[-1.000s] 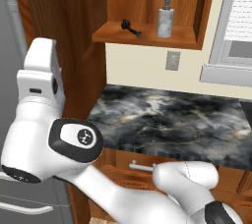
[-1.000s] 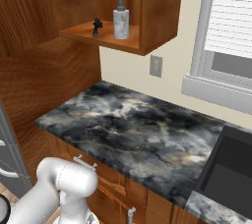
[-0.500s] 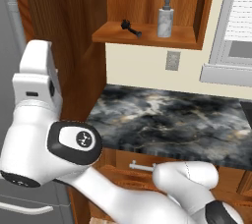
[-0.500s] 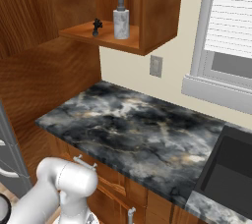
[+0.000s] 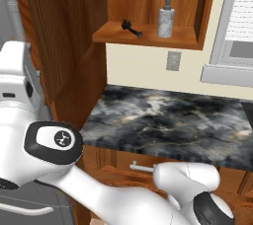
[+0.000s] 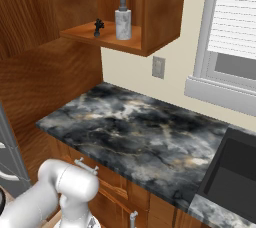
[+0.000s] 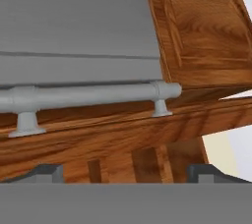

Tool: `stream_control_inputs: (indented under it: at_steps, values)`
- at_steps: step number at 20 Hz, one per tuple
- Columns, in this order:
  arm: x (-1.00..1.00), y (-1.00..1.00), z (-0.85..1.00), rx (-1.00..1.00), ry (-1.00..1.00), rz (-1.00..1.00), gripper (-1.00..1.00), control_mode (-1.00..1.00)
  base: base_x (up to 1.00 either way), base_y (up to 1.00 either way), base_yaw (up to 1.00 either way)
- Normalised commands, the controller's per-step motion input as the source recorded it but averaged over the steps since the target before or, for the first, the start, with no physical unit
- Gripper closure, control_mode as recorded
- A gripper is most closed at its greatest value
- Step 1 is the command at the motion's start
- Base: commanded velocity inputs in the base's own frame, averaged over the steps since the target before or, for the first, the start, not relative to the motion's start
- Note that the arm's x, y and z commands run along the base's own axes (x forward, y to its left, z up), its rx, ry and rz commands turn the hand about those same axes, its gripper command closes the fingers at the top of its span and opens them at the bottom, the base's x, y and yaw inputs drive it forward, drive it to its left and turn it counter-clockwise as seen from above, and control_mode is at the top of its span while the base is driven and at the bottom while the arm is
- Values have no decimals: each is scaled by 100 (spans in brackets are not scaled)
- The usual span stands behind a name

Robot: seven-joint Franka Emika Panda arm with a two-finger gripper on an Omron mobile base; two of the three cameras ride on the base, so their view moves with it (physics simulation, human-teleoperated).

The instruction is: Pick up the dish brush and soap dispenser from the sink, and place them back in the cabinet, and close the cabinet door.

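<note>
Wooden cabinet (image 5: 148,34) shelf holding soap dispenser (image 5: 166,18) and dish brush (image 5: 130,26), gripper (image 7: 126,171) spread wide, empty, facing the door's grey bar handle (image 7: 93,96).

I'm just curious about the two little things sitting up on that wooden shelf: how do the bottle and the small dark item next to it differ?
The soap dispenser stands upright and is pale with a dark pump top; the dish brush lies low and looks dark and thin. The soap dispenser is clearly taller and bulkier than the dish brush. In the left base view the dish brush lies to the dispenser's left. Both rest on the shelf of the open cabinet.
</note>
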Motion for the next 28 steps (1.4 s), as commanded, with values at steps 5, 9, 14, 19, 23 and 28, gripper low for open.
stream_control_inputs:
  at_steps: [5,9,14,19,23,28]
  values:
    - [11,32,-3,0,1,0,-100,-100,0,0,0]
    - [27,2,0,0,0,0,-100,-100,0,0,0]
    - [24,0,-1,1,0,0,-100,-100,0,0,0]
    - [25,0,-1,0,0,0,-100,-100,0,0,0]
    - [25,0,-2,0,0,0,-100,-100,0,0,0]
    - [26,0,-1,1,0,0,-100,-100,0,0,0]
